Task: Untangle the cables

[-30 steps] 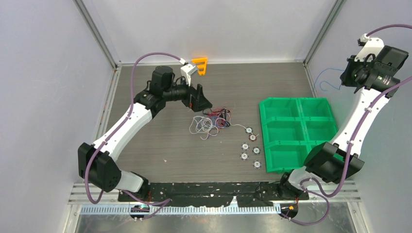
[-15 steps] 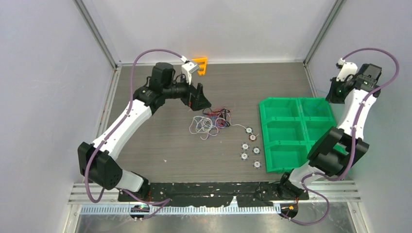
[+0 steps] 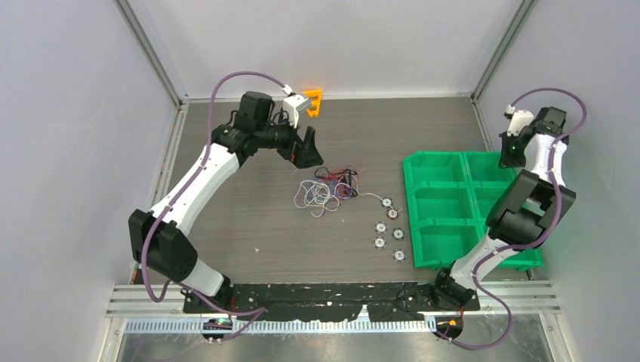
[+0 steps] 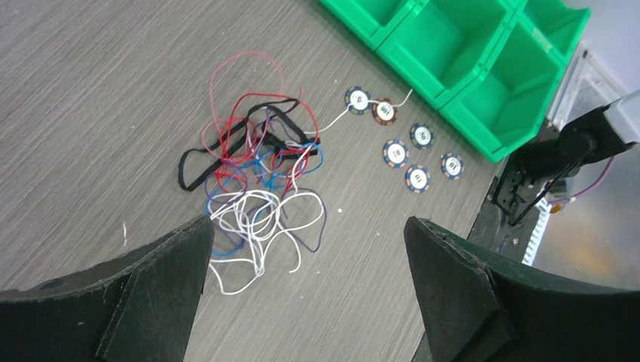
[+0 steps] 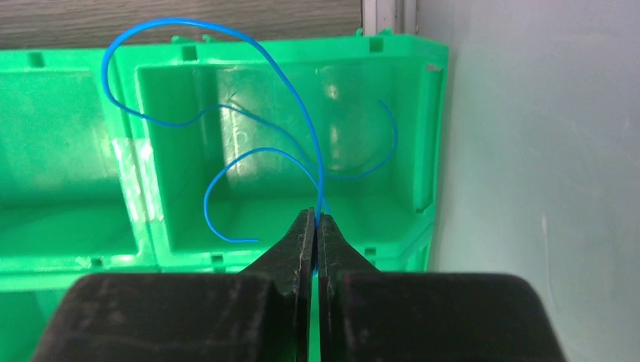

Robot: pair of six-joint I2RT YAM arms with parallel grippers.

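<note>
Bright, even, diffuse light leaves only faint shadows on the table (image 3: 264,226). Glare patches gleam on the bin (image 5: 434,136) floor (right wrist view); detail stays sharp.

Green tray (image 3: 462,153) first: hard moulded plastic, glossy, light glaring off its inner walls. Left of it, the table (image 3: 249,219) is matt grey with a fine wood-grain texture. On that lie the cables (image 4: 256,173), thin, smooth-sheathed, a slight sheen. Over the tray, the blue wire (image 5: 321,185) looks just as slick. Right gripper (image 5: 315,215) and left gripper (image 4: 306,226): matt black, faintly rough, layered at the edges.
</note>
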